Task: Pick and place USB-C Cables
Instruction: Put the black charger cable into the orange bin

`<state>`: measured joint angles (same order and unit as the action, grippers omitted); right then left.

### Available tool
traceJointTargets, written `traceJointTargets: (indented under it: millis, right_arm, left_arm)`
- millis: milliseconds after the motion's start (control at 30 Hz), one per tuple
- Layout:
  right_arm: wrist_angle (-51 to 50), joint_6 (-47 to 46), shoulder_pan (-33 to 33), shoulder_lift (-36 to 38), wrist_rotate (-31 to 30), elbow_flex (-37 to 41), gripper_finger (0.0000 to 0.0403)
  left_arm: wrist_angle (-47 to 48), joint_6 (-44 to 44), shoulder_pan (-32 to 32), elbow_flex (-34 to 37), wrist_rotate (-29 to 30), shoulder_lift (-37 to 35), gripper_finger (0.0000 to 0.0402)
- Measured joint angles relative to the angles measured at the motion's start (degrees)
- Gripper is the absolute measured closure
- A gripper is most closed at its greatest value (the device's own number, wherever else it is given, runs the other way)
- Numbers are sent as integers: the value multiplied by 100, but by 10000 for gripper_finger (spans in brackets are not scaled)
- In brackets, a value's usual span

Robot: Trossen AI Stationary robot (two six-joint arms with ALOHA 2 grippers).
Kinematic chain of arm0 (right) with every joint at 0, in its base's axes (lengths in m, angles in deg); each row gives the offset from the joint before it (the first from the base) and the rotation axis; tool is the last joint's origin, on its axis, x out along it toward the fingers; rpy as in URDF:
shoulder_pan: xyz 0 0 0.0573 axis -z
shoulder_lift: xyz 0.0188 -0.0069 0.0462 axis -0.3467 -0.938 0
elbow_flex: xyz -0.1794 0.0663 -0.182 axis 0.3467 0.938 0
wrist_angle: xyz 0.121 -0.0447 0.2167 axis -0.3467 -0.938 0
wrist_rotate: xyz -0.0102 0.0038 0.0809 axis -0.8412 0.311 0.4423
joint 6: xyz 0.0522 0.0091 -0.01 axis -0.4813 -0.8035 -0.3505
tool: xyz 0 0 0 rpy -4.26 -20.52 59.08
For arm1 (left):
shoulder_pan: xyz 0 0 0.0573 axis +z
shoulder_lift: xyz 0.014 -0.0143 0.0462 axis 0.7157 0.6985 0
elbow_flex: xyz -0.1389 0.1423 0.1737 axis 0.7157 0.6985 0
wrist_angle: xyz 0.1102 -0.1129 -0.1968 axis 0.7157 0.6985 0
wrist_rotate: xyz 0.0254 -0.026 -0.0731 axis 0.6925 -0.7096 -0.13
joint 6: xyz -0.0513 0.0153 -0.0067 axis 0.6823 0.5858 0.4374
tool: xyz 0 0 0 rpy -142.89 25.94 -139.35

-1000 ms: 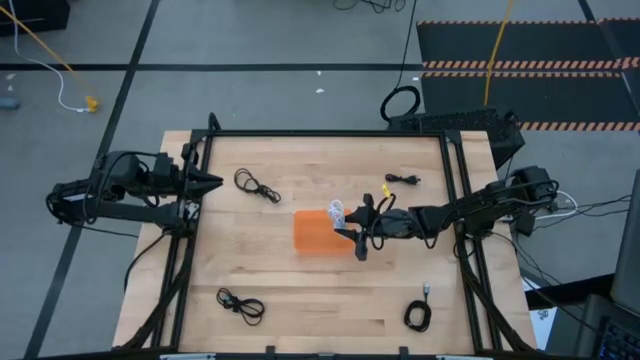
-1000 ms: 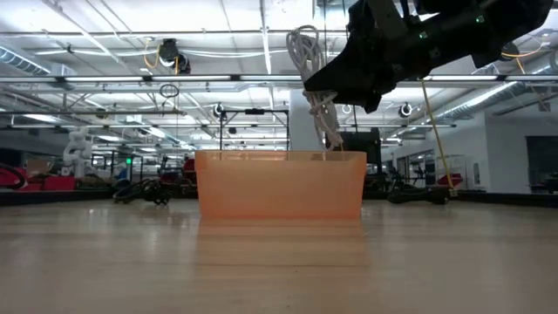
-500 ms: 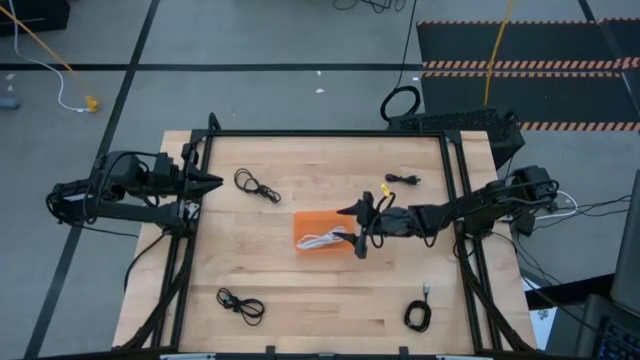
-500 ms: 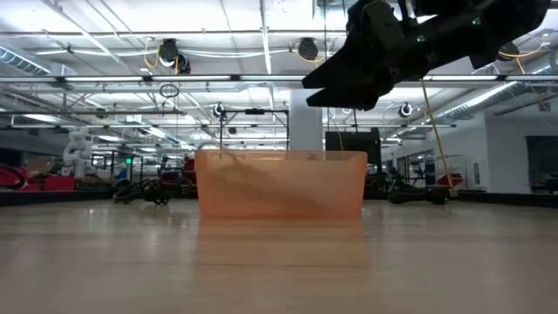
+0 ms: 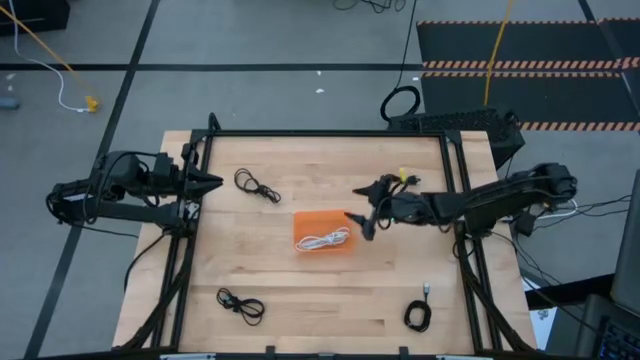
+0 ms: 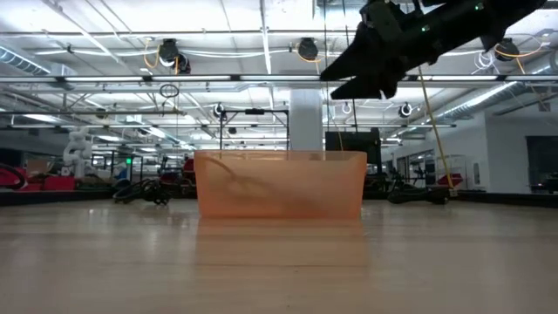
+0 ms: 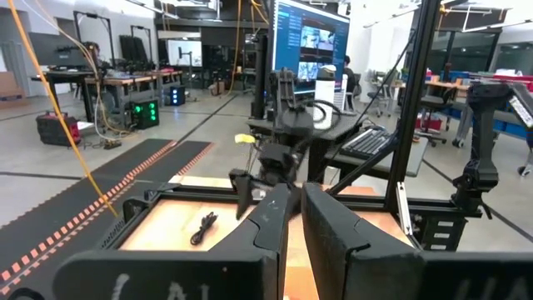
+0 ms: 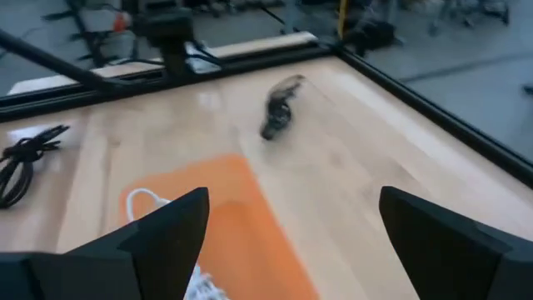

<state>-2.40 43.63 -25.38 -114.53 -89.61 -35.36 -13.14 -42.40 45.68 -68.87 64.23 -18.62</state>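
The orange tray (image 5: pixel 305 222) stands mid-table, and the white cable (image 5: pixel 322 240) lies loose inside it. It also shows in the right wrist view (image 8: pixel 148 200). My right gripper (image 5: pixel 363 207) hovers open and empty above the table just right of the tray, and high over it in the low view (image 6: pixel 349 80). Black cables lie coiled on the wood at far left (image 5: pixel 256 185), near left (image 5: pixel 240 303), near right (image 5: pixel 416 314) and far right (image 5: pixel 403 179), the last partly behind my right arm. My left gripper (image 5: pixel 215 181) waits shut at the table's left edge.
A black metal frame (image 5: pixel 330 133) runs round the table top. In the right wrist view the far-left black cable (image 8: pixel 279 112) and the near-left one (image 8: pixel 25 154) lie beyond the tray (image 8: pixel 250 208). Bare wood lies between tray and cables.
My right gripper has let go of the white cable, which has dropped from hanging over the tray to lying inside it. The gripper has then risen and gone toward the table's far edge and a little right, away from the tray.
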Motion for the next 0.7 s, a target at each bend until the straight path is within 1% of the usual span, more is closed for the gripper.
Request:
traceJointTargets:
  millis: [167,233,367,433,567,700]
  right_arm:
    - [-1077,-233,140,898,-45,0,59]
    - [-1313,-174,153,1209,-165,0,59]
    - [-1619,53,154,1791,-166,0,59]
    - [-1938,27,154,2083,-166,0,59]
    - [-2903,-669,165,2508,-581,0,59]
    - [-3763,-1264,167,2701,-899,0,59]
  left_arm:
    - [1,0,-1,0,0,1,360]
    - [0,0,1,0,0,0,360]
    - [1,-2,1,0,0,-1,360]
    - [1,0,1,0,0,1,360]
    - [0,-1,1,0,0,0,360]
    - [0,-1,0,0,0,1,360]
